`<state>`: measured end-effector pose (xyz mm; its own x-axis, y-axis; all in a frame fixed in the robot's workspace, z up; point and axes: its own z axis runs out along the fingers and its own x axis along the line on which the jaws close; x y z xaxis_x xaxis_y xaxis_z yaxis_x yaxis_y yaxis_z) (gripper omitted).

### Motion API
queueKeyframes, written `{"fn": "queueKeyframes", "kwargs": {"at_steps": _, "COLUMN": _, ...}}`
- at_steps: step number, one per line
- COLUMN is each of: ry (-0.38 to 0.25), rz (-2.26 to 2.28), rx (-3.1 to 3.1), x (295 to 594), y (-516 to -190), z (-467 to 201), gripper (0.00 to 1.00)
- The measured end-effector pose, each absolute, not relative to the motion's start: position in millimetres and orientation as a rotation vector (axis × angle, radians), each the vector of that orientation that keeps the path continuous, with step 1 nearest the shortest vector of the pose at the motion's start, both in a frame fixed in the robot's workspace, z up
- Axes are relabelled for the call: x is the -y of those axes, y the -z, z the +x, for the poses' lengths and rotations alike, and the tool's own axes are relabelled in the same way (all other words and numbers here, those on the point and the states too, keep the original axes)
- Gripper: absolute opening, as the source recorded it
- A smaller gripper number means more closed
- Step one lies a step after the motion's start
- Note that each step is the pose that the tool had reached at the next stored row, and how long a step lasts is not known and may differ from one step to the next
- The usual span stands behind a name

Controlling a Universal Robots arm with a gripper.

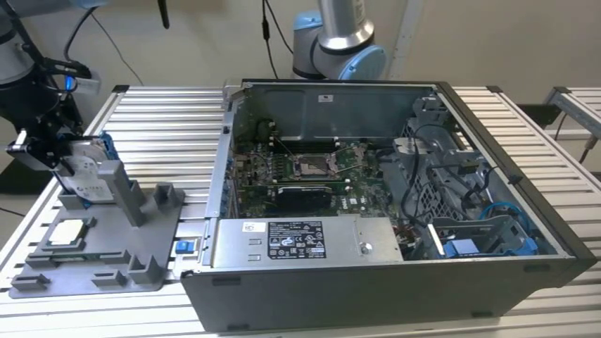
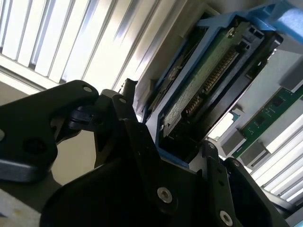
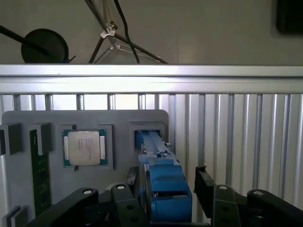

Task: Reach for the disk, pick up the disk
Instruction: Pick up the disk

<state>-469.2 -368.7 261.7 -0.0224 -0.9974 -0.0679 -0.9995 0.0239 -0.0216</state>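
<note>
Gripper [image 3: 165,183]: black two-finger unit, jaws apart and straddling the disk [image 3: 158,156]. A sliver of daylight shows betw. one finger and the blue frame; the other finger sits tight alongside, contact not confirmable. Not clamped, as far as can be judged. Disk: hard drive in blue plastic carrier, standing on edge in a slot of the grey fixture [image 1: 141,232], at the exterior view's left, well apart from the open PC case [image 1: 376,282]. Handling, est.: rigid metal body, dense for its size, smooth faces; plastic rails thinner and likely to flex. The second wrist view has the green circuit board and connector row [image 2: 203,80] exposed on one face, so best kept clear of the pads; hold is best taken across the broad flat sides near the upper edge, square-on so it lifts straight out of the slot. Adjacent: processor chip [image 3: 84,147] in its own recess, memory module [image 3: 39,175] on edge beside it; all on slatted table [image 1: 160,120]. Obscured: disk's lower edge inside slot; pad faces; label side partly behind gripper [image 1: 56,151] in exterior view.
</note>
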Motion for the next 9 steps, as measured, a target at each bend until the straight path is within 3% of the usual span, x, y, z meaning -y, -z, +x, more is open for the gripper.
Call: {"fn": "queueKeyframes", "kwargs": {"at_steps": 9, "ry": -0.049, "rz": -2.151, "rx": -2.201, "x": 369.3, "y": -265.0, "z": -469.1, "gripper": 1.00}}
